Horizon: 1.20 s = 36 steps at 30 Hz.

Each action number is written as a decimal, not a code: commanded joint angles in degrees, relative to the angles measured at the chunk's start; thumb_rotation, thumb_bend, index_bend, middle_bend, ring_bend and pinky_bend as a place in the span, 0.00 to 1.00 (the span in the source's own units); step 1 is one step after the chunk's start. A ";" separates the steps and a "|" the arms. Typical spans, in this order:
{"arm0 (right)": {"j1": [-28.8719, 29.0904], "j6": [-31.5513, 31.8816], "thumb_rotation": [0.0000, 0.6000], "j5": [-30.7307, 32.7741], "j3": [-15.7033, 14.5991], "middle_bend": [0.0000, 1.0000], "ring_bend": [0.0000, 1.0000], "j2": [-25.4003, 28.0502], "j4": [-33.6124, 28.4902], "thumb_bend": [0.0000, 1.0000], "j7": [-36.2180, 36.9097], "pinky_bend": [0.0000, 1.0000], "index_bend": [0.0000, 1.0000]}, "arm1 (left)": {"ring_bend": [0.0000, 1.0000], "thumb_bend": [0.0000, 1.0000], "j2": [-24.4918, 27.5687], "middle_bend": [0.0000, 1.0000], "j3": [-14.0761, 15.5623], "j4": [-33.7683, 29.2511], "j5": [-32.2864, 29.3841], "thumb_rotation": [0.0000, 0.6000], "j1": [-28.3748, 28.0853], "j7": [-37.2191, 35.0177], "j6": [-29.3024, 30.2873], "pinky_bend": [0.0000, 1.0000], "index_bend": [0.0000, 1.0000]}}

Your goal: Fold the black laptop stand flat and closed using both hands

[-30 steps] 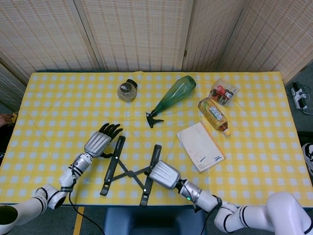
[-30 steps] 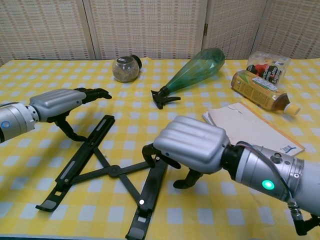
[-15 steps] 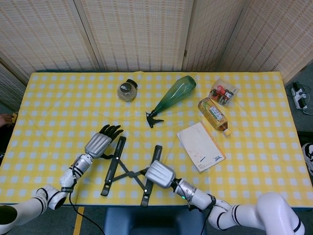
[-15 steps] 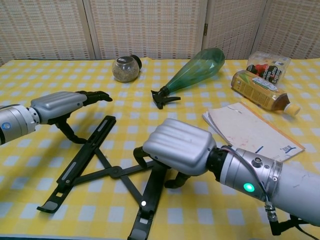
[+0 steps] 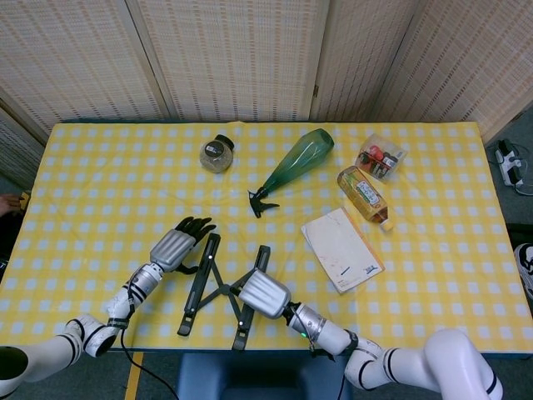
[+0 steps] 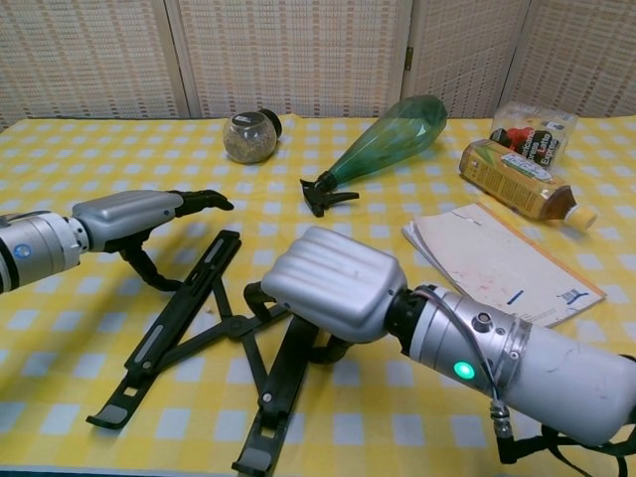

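Two rigid rails, scissor-linked: black folding metal laptop stand [image 5: 218, 282] at table's [image 5: 433, 275] 6 o'clock, half-closed. Looks light, stiff, slippery; push outer rails. Left hand [image 5: 175, 247] fingers extended beside left rail; right hand [image 5: 263, 293] fingers curled over right rail.

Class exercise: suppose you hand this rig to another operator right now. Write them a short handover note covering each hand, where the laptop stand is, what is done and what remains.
Left hand: fingers extended beside the outer side of the stand's left rail, holding nothing; contact unclear.
Right hand: fingers curled over the right rail, apparently pressing it inward.
Black laptop stand: near table edge, rails lying in a narrow V, cross links partly open.
Done: partly folded.
Left: press both rails together until flat and closed.
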 commanded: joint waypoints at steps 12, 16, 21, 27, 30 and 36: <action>1.37 -0.52 1.00 1.18 1.57 0.72 0.80 -2.32 2.40 0.20 -1.06 0.82 0.47 | 0.00 0.19 -0.03 0.00 -0.45 -3.87 -0.09 1.00 -1.19 0.49 -0.80 0.00 0.00; 1.65 -0.66 1.00 1.50 1.78 0.72 0.80 -2.76 3.16 0.20 -1.26 0.82 0.47 | 0.00 0.19 -0.42 0.00 -0.52 -4.75 -0.07 1.00 -1.59 1.25 -1.03 0.00 0.00; 1.74 -0.37 1.00 1.64 1.77 0.72 0.80 -2.44 2.85 0.20 -1.06 0.82 0.47 | 0.00 0.19 -0.60 0.00 -0.78 -5.28 -0.55 1.00 -1.69 2.18 -1.11 0.00 0.00; 2.37 -3.46 1.00 3.40 2.00 0.55 0.67 2.83 -4.47 0.20 0.07 0.73 0.20 | 0.00 0.19 1.12 0.00 -1.53 -6.59 -2.22 1.00 -0.57 2.30 -0.25 0.00 0.00; 3.72 -7.48 1.00 5.18 2.59 0.42 0.55 6.86 -10.30 0.20 0.21 0.59 0.07 | 0.00 0.19 2.54 0.00 -1.85 -7.71 -2.89 1.00 0.13 2.09 0.39 0.00 0.00; 9.61 -21.91 1.00 11.96 4.76 0.04 0.13 14.76 -19.82 0.20 -1.38 0.07 0.00 | 0.00 0.19 5.42 0.00 -2.40 -10.37 -3.94 1.00 1.44 1.15 1.59 0.00 0.00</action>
